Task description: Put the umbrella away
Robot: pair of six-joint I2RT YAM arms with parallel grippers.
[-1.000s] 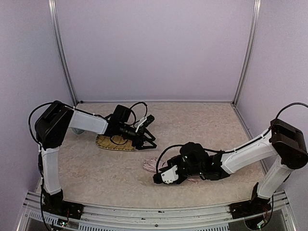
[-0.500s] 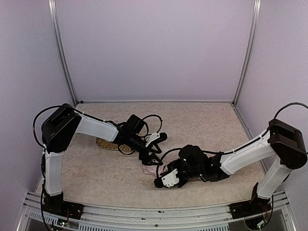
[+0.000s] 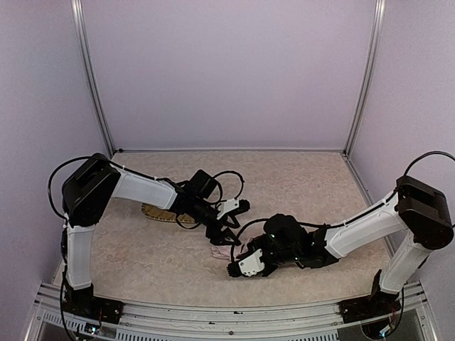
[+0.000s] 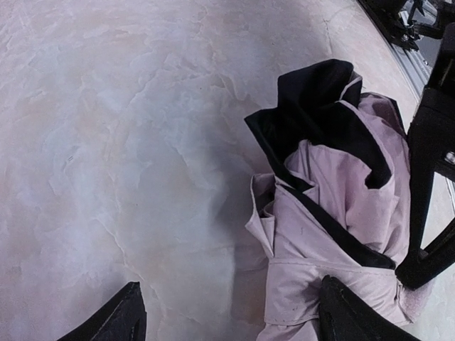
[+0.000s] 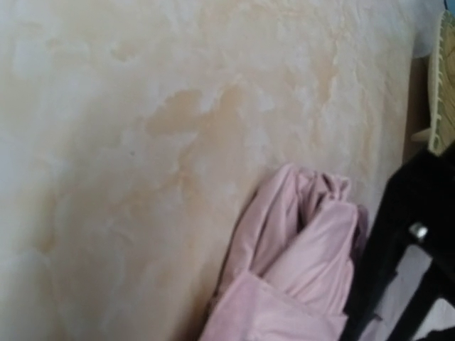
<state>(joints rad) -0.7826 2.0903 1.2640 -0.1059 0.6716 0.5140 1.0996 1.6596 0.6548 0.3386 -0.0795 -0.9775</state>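
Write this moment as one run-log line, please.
left claw: open, over pink umbrella | right claw: shut, beside it | umbrella: bunched on table, not yet put away

1. A mottled cream and tan surface [image 5: 128,142] fills most of the view.
2. The umbrella [image 5: 298,263] lies at the lower middle, cut off by the bottom edge. Its pale pink fabric is bunched in soft lengthwise folds, with a shadow along its left side.
3. A black frame piece [image 5: 398,213] crosses in front of the umbrella's right side. It carries a small silver screw [image 5: 418,231]. Which arm it belongs to cannot be told.
4. A sliver of woven yellow mat [image 5: 444,78] shows at the upper right edge.
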